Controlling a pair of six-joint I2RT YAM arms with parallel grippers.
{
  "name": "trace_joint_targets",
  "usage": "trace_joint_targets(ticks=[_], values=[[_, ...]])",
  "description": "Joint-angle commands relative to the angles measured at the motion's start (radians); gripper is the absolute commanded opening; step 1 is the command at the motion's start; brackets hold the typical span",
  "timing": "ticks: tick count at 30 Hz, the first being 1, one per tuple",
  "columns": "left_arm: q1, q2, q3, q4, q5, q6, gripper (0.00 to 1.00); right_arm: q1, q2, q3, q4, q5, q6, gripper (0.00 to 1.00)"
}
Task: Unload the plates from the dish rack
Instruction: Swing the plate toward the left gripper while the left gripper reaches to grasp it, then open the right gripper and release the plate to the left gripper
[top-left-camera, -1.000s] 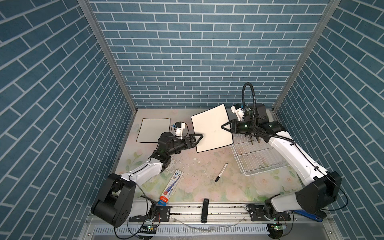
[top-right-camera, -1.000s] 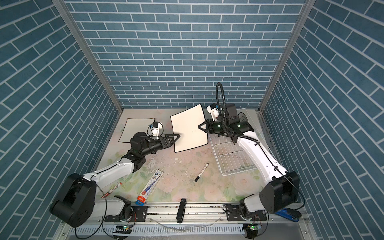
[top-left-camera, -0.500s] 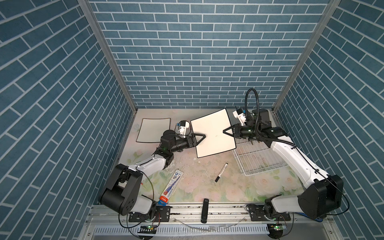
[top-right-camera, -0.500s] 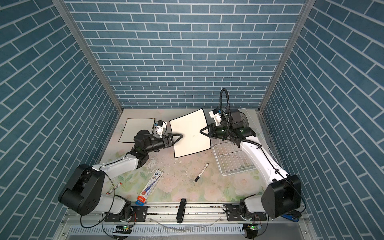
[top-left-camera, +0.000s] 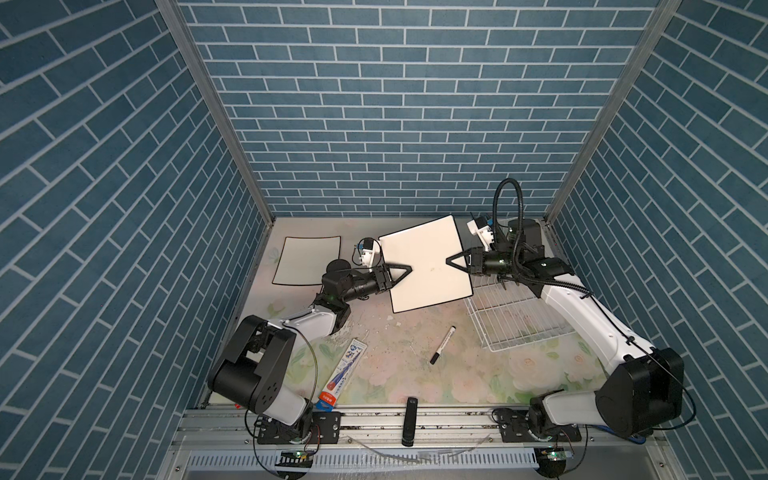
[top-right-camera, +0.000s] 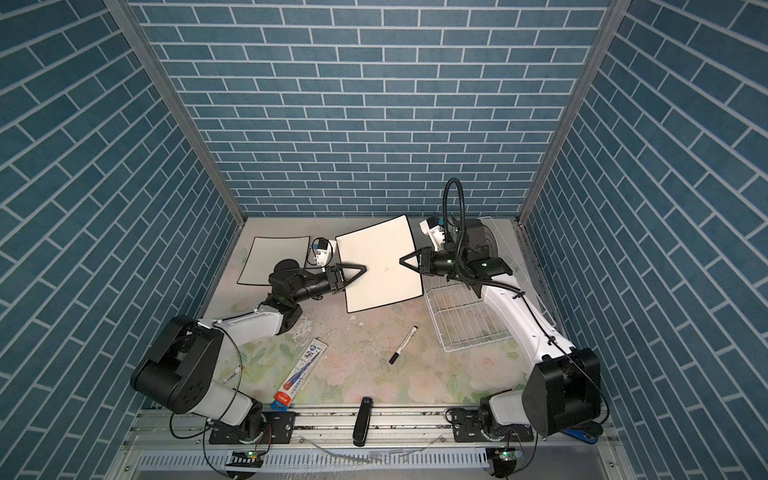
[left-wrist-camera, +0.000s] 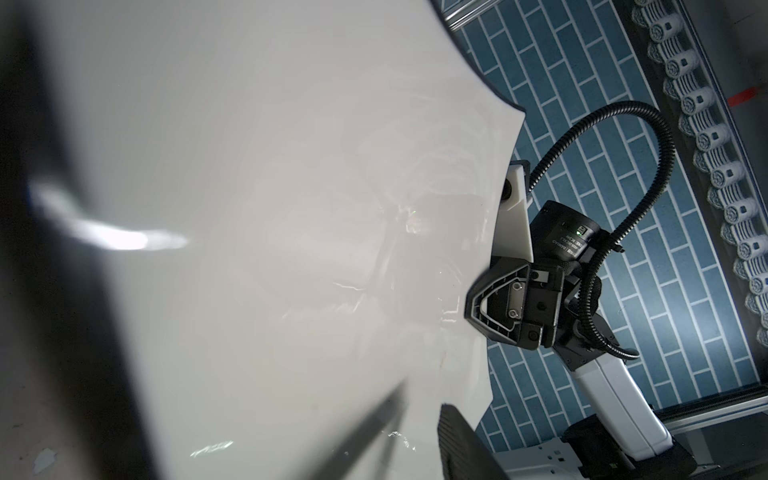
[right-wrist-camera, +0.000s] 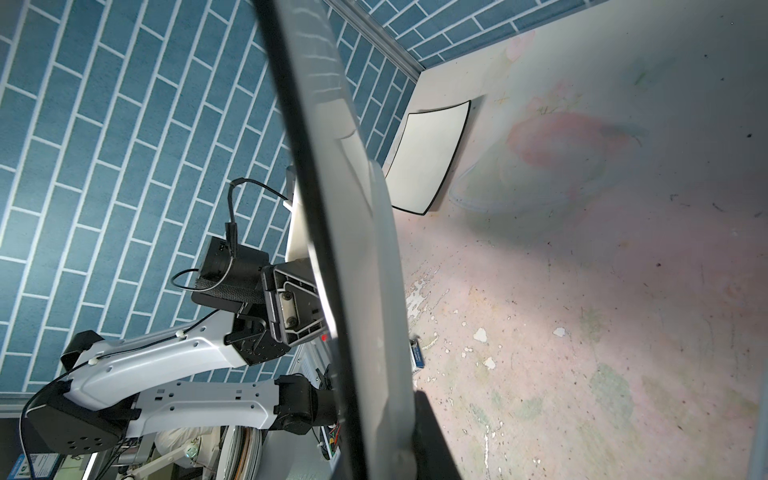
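Dish rack (top-left-camera: 519, 316) first, as the biggest thing: it sits at the right of the floor in both top views (top-right-camera: 465, 320), and the wire floor of its near part shows bare, with no plate between the prongs there. Its far end is hidden behind the right arm. A round ringed shape (top-right-camera: 492, 243) peeks out there in a top view and may be a plate standing in the rack; I cannot tell.

Next in size, the lifted plate (top-left-camera: 428, 266), white and square with a dark rim, hangs tilted in the air at the middle of both top views (top-right-camera: 380, 266), clear of the rack and above the table. The right gripper (top-left-camera: 449, 261) is clenched on its right edge. The left gripper (top-left-camera: 409, 269) straddles the opposite edge, but it is still closing and has not bitten yet.

The set-down plate (top-left-camera: 307, 259), also white and dark-rimmed, lies flat at the upper left of the floor, well apart from the rack.

So I judge the job past halfway: 1 plate unloaded, 1 mid-handover and not yet put down, plus whatever the arm hides.

A marker (top-left-camera: 443, 345) lies loose below the lifted plate.
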Motion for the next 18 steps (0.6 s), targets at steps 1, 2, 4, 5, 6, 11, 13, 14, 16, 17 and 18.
trace_joint_targets(ticks=[1,2,4,5,6,11,13,14,16,17,18], values=[[0.007,0.011,0.02,0.073,0.015,-0.031,0.44,-0.012,-0.052,-0.009,0.138,-0.108,0.041,0.0],[0.007,0.011,0.02,0.074,0.015,-0.032,0.41,-0.014,-0.052,-0.008,0.138,-0.108,0.042,0.0],[0.01,0.009,0.02,0.075,0.015,-0.035,0.36,-0.018,-0.051,-0.009,0.138,-0.109,0.044,0.0],[0.011,0.006,0.02,0.073,0.014,-0.035,0.35,-0.019,-0.051,-0.008,0.138,-0.11,0.046,0.0],[0.011,0.004,0.02,0.072,0.013,-0.035,0.33,-0.021,-0.051,-0.008,0.14,-0.112,0.048,0.0],[0.012,-0.004,0.019,0.061,0.009,-0.037,0.2,-0.027,-0.049,-0.007,0.154,-0.125,0.065,0.0],[0.013,-0.009,0.02,0.057,0.007,-0.037,0.13,-0.026,-0.048,-0.008,0.156,-0.127,0.067,0.03],[0.013,-0.009,0.02,0.055,0.007,-0.037,0.1,-0.027,-0.049,-0.008,0.155,-0.127,0.068,0.07],[0.013,-0.014,0.02,0.048,0.006,-0.035,0.07,-0.027,-0.049,-0.008,0.156,-0.128,0.069,0.13],[0.014,-0.015,0.02,0.044,0.007,-0.035,0.05,-0.027,-0.049,-0.008,0.156,-0.129,0.07,0.16],[0.017,-0.017,0.02,0.041,0.006,-0.035,0.04,-0.028,-0.049,-0.008,0.156,-0.128,0.07,0.21]])
